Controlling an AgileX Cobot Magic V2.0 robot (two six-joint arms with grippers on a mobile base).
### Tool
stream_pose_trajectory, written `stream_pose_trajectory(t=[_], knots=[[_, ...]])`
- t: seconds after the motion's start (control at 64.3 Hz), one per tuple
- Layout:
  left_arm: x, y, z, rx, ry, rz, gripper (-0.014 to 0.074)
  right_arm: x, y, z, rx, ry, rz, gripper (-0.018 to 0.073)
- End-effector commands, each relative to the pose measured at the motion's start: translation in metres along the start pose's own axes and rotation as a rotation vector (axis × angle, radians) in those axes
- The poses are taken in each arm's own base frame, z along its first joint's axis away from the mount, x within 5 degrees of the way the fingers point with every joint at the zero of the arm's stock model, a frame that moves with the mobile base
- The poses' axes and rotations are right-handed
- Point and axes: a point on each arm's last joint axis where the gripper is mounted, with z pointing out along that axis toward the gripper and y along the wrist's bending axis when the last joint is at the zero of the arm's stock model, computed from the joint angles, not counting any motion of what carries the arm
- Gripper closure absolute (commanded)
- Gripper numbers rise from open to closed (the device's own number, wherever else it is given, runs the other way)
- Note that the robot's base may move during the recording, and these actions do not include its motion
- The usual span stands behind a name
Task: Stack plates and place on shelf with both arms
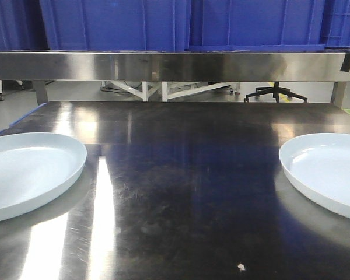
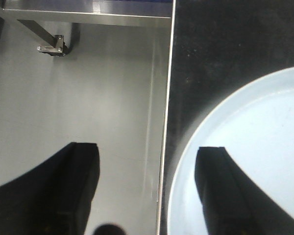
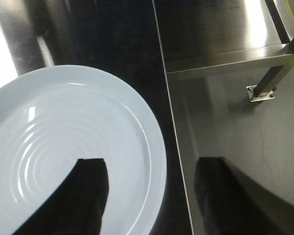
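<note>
Currently both plates lie flat on the steel table (image 1: 181, 175), well apart from each other. The left plate (image 1: 29, 169) is at the left side and the right plate (image 1: 332, 169) is at the right side, each one partly cut by the border of the front view. The table surface between them is dark and shiny. Above the far side of the table runs a steel shelf (image 1: 163, 65), and blue crates (image 1: 116, 23) stand on it.

In the left wrist view, the left tool (image 2: 147, 196) is spread wide, with its two dark fingers far from each other. One finger (image 2: 225, 196) is over the inside of the left plate, and the other is over the grey floor (image 2: 88, 98) beside the table. So the plate rim and the table edge lie between the fingers (whether a finger touches the plate, I cannot tell).

In the right wrist view, the right tool (image 3: 152, 196) is spread wide in the same way. One finger (image 3: 83, 196) is over the right plate, which shows faint rings in its middle. The other finger is outside the table edge, over the floor, near the foot of a table leg (image 3: 259, 93).
</note>
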Motion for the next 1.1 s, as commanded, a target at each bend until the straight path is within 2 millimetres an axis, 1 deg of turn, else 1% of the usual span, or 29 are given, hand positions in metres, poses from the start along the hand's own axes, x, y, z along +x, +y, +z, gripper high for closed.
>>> stream_pose_trajectory(t=[0.0,1.089], knots=[[-0.015,-0.0001,-0.0145,0.012,-0.111,-0.018,0.013,-0.0165,0.0025,-0.0061,-0.018,-0.094,-0.011,0.0059],[-0.0141,0.0011,-0.0143,0.015,-0.101,-0.037,0.013,-0.0164,0.0025,-0.0061,-0.017,-0.093,-0.011,0.0059]])
